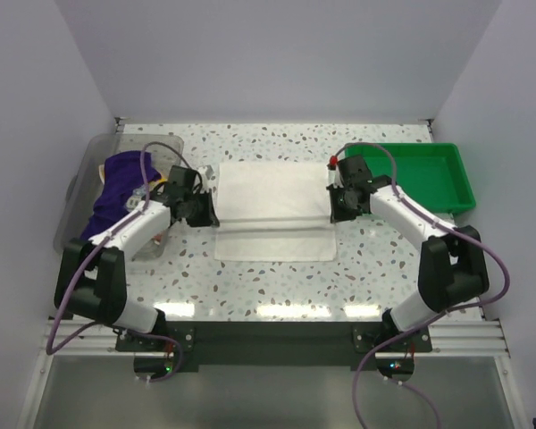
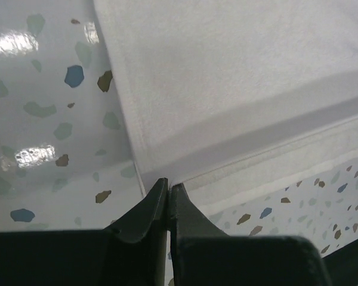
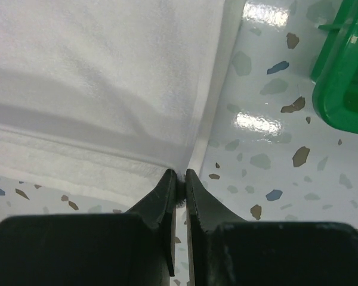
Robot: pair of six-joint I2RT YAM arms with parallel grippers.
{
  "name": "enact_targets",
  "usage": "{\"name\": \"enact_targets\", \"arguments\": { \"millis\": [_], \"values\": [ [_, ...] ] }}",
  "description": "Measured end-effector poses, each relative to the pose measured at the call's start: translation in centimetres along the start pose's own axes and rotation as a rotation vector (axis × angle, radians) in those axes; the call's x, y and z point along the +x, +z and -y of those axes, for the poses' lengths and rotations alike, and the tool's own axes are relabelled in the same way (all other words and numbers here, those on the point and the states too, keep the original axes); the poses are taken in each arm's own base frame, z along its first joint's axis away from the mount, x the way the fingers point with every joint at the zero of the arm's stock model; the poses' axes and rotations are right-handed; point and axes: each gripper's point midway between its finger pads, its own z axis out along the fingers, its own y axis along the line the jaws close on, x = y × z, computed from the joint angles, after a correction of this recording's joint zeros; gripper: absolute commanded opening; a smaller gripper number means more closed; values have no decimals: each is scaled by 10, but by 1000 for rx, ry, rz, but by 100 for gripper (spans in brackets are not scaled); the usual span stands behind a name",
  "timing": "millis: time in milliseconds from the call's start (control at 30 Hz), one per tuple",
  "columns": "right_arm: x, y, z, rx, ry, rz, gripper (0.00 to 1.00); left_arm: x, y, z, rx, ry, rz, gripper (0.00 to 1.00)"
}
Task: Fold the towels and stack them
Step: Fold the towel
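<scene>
The white towel [image 1: 272, 210] lies spread in the middle of the table, partly folded, with an upper layer over a lower one. My left gripper [image 1: 205, 214] is shut on the upper layer's left corner [image 2: 161, 174]. My right gripper [image 1: 338, 209] is shut on its right corner [image 3: 180, 170]. Both hold the fold edge just above the lower layer. The purple towel [image 1: 116, 192] sits bunched in the clear bin at the left. The lettered towel is in the bin too, partly hidden by my left arm.
A clear plastic bin [image 1: 80, 192] stands at the left edge. A green tray [image 1: 433, 174] stands at the back right, its corner showing in the right wrist view [image 3: 346, 71]. The table is speckled white terrazzo [image 1: 277, 286].
</scene>
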Motion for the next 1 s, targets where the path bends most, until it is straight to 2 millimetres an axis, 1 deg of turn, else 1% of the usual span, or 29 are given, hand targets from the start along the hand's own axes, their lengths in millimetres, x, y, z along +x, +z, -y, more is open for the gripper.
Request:
{"name": "enact_targets", "arguments": {
  "millis": [67,133,233,367,533,867,1000],
  "values": [
    [8,7,1,5,5,-33,0,18,11,-3,-6,-6,-58,0],
    [13,15,2,10,9,-56,0,31,20,-7,-15,-11,-98,0],
    [24,28,4,20,14,-106,0,42,30,-10,-24,-21,-133,0],
    [39,43,8,32,16,-168,0,50,36,-11,-29,-22,-151,0],
    [47,49,8,31,24,-194,0,55,40,-12,-36,-23,-158,0],
    [48,56,7,32,36,-201,0,55,43,-15,-55,-21,-152,0],
    [41,59,7,36,46,-205,0,51,45,-15,-64,-40,-149,0]
  ]
}}
